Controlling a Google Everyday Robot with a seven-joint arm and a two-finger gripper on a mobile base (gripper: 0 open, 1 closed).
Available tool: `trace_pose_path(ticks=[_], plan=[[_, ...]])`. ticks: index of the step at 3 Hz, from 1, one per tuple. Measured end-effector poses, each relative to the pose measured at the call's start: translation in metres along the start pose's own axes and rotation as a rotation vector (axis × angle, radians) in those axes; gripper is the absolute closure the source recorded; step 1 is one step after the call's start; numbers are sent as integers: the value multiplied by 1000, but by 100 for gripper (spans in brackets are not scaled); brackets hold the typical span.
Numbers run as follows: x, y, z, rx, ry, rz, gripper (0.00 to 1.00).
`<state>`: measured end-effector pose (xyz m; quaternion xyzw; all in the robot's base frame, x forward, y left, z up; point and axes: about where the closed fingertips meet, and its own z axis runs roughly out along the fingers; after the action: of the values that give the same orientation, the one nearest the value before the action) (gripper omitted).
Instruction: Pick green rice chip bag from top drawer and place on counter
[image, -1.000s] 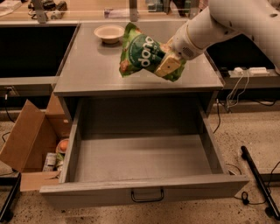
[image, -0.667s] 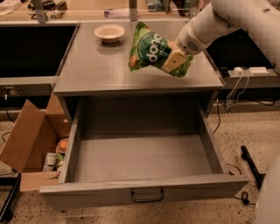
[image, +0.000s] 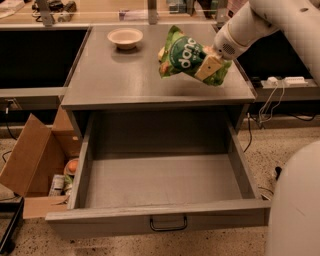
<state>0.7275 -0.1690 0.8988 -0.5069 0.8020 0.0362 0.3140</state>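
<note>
The green rice chip bag (image: 184, 56), crinkled with white lettering, hangs tilted in the air above the right half of the counter (image: 120, 82). My gripper (image: 211, 66) is shut on the bag's right end, its pale finger (image: 206, 67) lying across the bag. The white arm reaches in from the upper right. The top drawer (image: 165, 182) is pulled fully open below the counter, its grey floor bare, with a dark wire handle (image: 168, 224) on its front.
A small cream bowl (image: 125, 37) stands at the back left of the counter. An open brown cardboard box (image: 35, 160) with items inside sits on the floor to the left of the drawer. Cables and a power strip (image: 286, 81) lie at right.
The gripper has carried the bag to the right over the counter. The drawer has not moved.
</note>
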Motion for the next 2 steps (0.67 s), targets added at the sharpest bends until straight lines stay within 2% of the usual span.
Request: trace_pose_path(ticks=[2], plan=[[8,-24,11,-2,29,48,98]])
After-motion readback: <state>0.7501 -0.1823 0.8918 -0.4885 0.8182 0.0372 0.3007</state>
